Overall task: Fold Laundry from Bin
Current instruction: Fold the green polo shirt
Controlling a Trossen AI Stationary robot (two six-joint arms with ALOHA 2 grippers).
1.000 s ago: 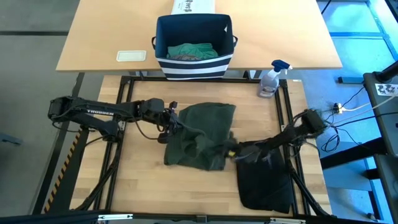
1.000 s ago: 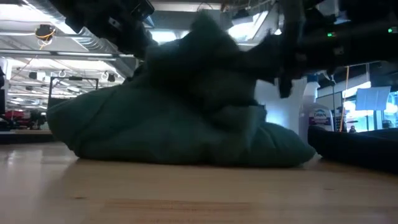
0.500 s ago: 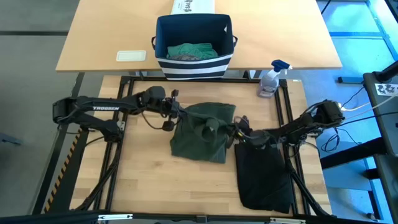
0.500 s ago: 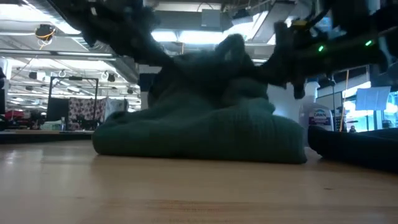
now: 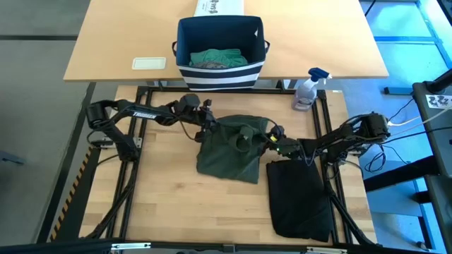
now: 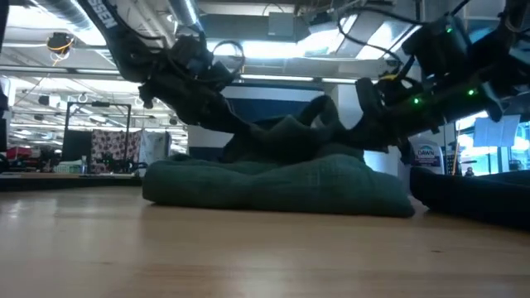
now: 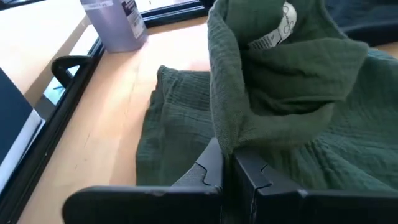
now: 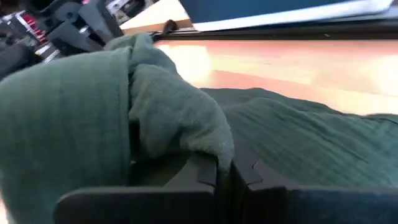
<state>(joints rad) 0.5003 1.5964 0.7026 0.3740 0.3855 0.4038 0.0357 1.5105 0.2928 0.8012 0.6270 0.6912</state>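
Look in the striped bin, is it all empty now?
No, the bin has a teal-green cloth lying inside it, seen from above.

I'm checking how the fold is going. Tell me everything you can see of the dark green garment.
The dark green garment is soft, crinkled woven cloth, lying mostly flat on the wooden table, its upper edge lifted and doubled over. A white label shows on the raised fold. The left gripper and right gripper are each shut on that edge. The black garment lies beside it.

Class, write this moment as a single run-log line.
step: folding dark green garment | left pincer: shut on its edge | right pincer: shut on its edge | black garment: lies beside | bin: holds laundry
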